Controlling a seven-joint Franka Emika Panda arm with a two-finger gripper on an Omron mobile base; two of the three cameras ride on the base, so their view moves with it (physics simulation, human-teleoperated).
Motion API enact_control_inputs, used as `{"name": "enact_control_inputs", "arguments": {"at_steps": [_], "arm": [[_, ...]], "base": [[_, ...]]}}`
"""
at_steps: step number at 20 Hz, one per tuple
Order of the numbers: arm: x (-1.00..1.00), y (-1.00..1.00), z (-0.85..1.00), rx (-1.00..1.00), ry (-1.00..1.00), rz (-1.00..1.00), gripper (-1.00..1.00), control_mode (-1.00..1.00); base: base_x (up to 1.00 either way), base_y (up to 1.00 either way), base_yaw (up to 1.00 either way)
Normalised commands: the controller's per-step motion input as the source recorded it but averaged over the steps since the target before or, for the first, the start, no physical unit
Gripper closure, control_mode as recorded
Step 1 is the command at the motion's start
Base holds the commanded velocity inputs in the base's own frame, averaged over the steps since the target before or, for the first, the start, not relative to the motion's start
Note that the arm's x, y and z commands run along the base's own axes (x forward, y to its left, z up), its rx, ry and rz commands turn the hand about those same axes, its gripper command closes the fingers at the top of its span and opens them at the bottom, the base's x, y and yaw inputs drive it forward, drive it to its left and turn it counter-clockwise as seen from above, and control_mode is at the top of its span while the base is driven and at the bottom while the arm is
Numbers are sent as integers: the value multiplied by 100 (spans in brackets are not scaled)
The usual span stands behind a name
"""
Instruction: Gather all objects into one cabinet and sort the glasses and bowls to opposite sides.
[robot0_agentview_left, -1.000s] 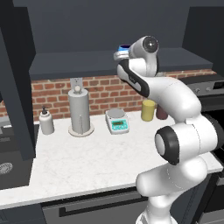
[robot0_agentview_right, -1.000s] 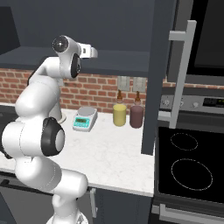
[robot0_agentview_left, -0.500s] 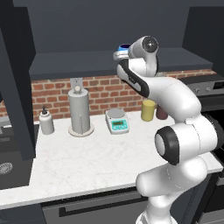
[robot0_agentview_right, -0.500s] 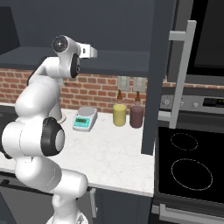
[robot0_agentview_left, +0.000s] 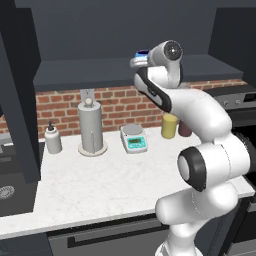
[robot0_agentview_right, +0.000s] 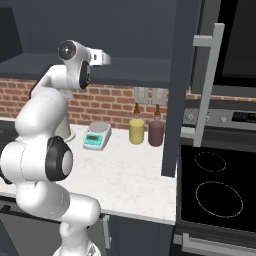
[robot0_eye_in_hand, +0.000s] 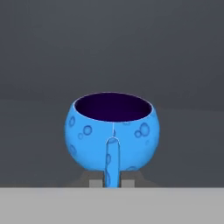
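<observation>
- The end effector (robot0_eye_in_hand: 112, 183) is just in front of the small blue mug (robot0_eye_in_hand: 112, 131), its fingertips low near the handle.
- The blue mug sits upright, its dark inside showing, on the flat shelf of the dark wall cabinet (robot0_agentview_left: 90, 67), above the brick backsplash.
- The white arm reaches up from the base to that shelf.
- Below, on the white tabletop (robot0_agentview_left: 100, 185), stand a paper towel holder (robot0_agentview_left: 91, 127), a soap bottle (robot0_agentview_left: 52, 139), a kitchen scale (robot0_agentview_left: 134, 138) and a yellow canister (robot0_agentview_left: 169, 125).
</observation>
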Motion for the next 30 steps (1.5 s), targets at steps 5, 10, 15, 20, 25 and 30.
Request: {"name": "enact_control_inputs", "arguments": {"at_steps": [5, 10, 15, 20, 25, 30], "arm": [[-39, -5, 23, 0, -16, 0, 100, -100], [-28, 0, 31, 0, -16, 0, 100, -100], [-31, 0, 32, 0, -15, 0, 100, -100], [-39, 0, 20, 0, -13, 0, 100, -100], [-32, 0, 6, 0, -6, 0, 100, -100], [0, 0, 0, 0, 0, 0, 100, -100]], "base": [[0, 0, 0], [0, 0, 0], [0, 0, 0], [0, 0, 0], [0, 0, 0], [0, 0, 0]]}}
